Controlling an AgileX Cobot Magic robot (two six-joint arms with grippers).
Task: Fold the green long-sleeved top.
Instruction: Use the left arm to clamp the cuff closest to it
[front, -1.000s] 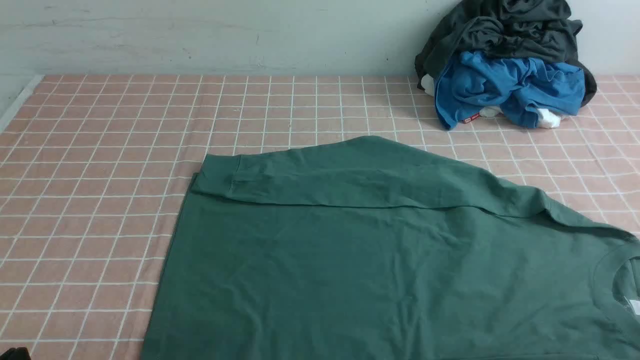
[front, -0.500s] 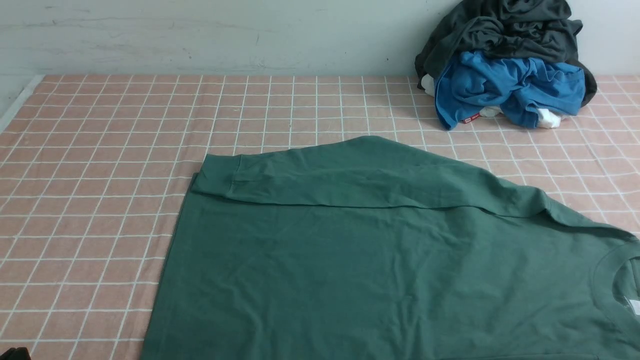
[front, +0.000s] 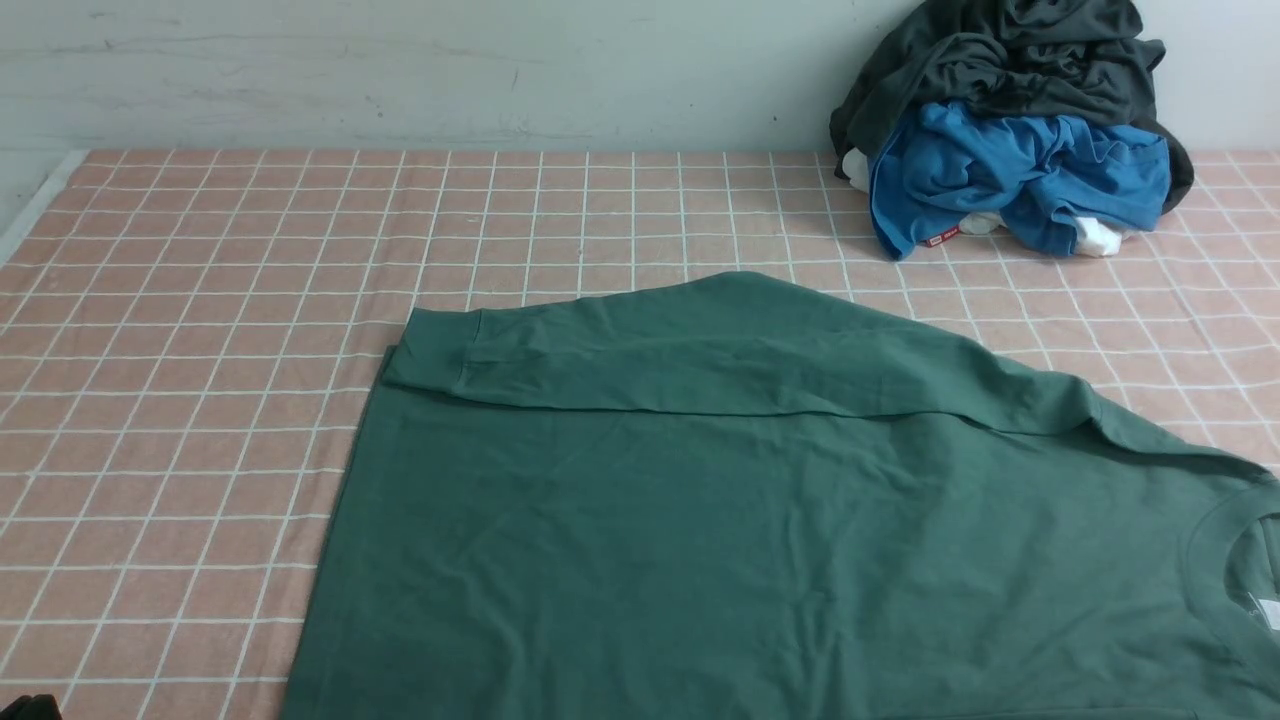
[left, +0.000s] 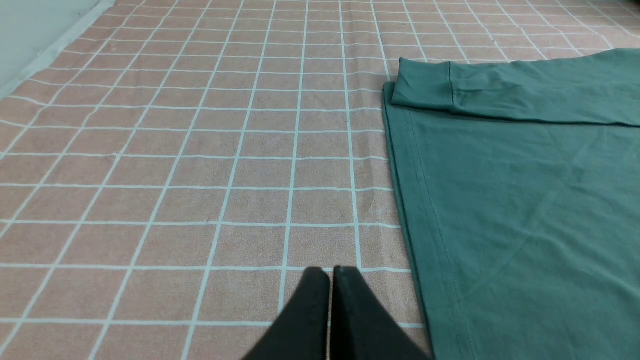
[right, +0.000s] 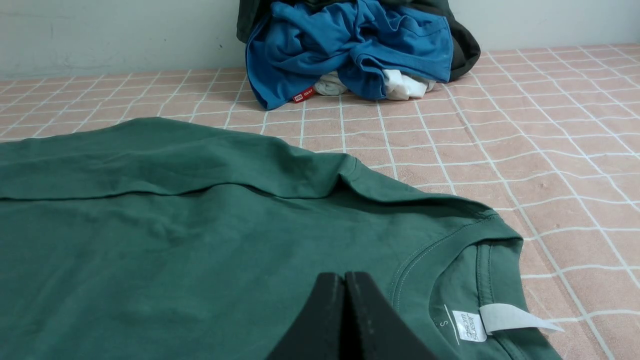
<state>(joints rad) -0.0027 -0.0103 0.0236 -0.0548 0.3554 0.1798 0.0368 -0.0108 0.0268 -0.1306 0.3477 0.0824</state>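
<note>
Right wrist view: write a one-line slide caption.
Shut right gripper by the neckline of the green long-sleeved top; blue garment heaped by the wall.

High front view overlooks pink checked tablecloth (front: 200, 300); low, close wrist views face forward, sharing dark green cotton sweatshirt (front: 750, 520).

The green long-sleeved top (front: 760, 540) lies flat on the surface (front: 200, 300), hem toward the left, round ribbed neckline (front: 1215, 530) and white label (front: 1268, 612) toward the right. One sleeve (front: 720, 350) is folded across the body's far edge, with its ribbed cuff (front: 432, 352) at the hem corner
</note>
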